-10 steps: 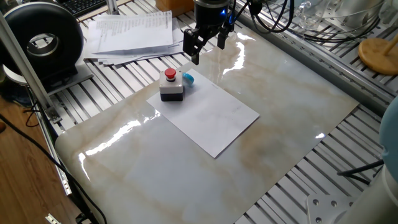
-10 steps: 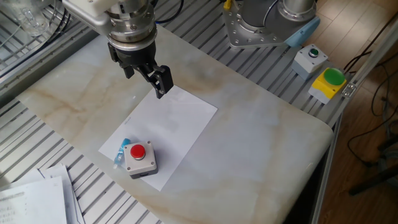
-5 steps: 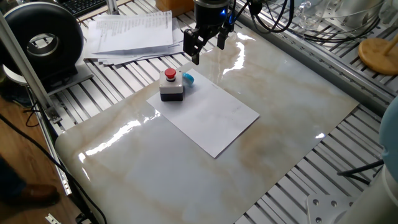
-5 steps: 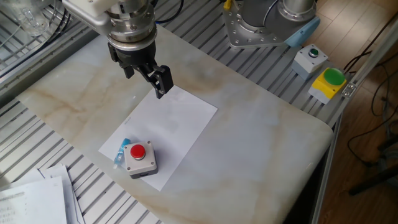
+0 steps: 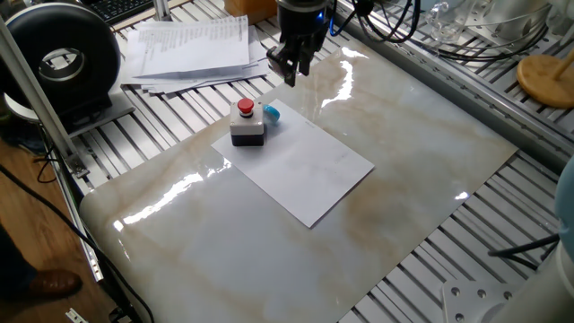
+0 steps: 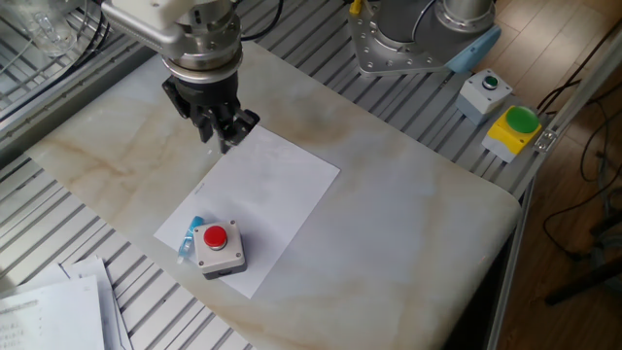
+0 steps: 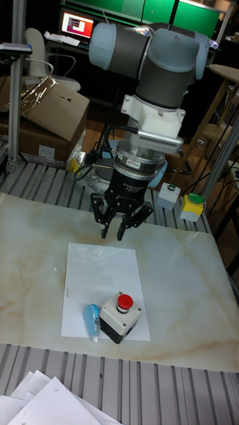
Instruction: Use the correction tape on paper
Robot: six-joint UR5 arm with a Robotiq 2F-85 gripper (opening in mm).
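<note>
The correction tape (image 5: 272, 114) (image 6: 189, 236) (image 7: 91, 320) is a small light-blue dispenser lying on a corner of the paper (image 5: 309, 170) (image 6: 262, 194) (image 7: 99, 279), tight against a grey box with a red button (image 5: 247, 123) (image 6: 218, 248) (image 7: 119, 316). The blank white sheet lies flat on the marble slab. My gripper (image 5: 291, 76) (image 6: 222, 141) (image 7: 113, 232) hangs above the opposite end of the sheet, well away from the tape. It points down, closing, with nothing between its fingers.
A stack of printed pages (image 5: 188, 45) (image 6: 49, 311) lies on the slatted table beyond the slab's edge. A black round device (image 5: 63, 58) stands beside it. Two small button boxes (image 6: 512, 126) (image 6: 484, 89) sit near the arm's base. A wooden disc (image 5: 545, 79) lies off the slab.
The gripper has begun to close, so its fingers now appear closer together in both fixed views. The tape, the button box and the paper have not moved.
</note>
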